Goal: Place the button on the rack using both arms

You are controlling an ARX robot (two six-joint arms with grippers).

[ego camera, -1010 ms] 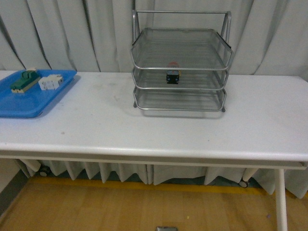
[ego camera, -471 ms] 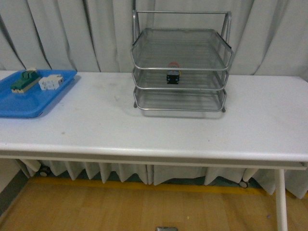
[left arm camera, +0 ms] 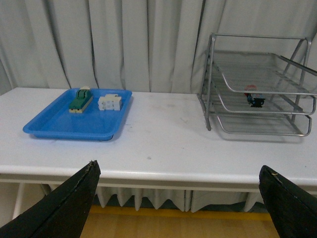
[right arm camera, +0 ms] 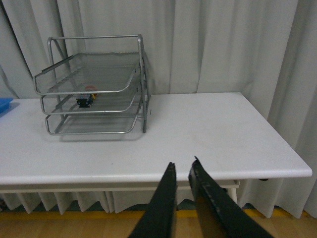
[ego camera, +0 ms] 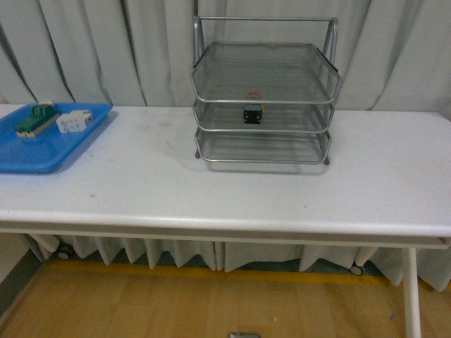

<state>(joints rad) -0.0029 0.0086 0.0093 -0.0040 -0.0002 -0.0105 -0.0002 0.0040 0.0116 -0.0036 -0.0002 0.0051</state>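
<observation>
- Your left gripper (left arm camera: pixel 178 198) is released: its two black fingers stand wide apart, holding nothing, off the bench's near edge.
- Your right gripper (right arm camera: pixel 182 171) is clenched: its fingertips are almost together with only a thin gap, nothing between them, also off the near edge of the bench (ego camera: pixel 282 197).
- In the front view you see neither arm.
- The button (ego camera: pixel 253 112) sits on the middle tier of the rack (ego camera: pixel 264 91), roughly central in that tray, its black body facing you and the red cap showing through the mesh behind.
- The rack stands upright at the bench's far edge, near the middle, close to the curtain (ego camera: pixel 106 49).
- The blue tray (ego camera: pixel 42 144) lies at the far left corner of the bench, well apart from the rack.
- Inside it, a green-topped block (ego camera: pixel 36 118) and a white block (ego camera: pixel 75 120) rest side by side near its far rim.
</observation>
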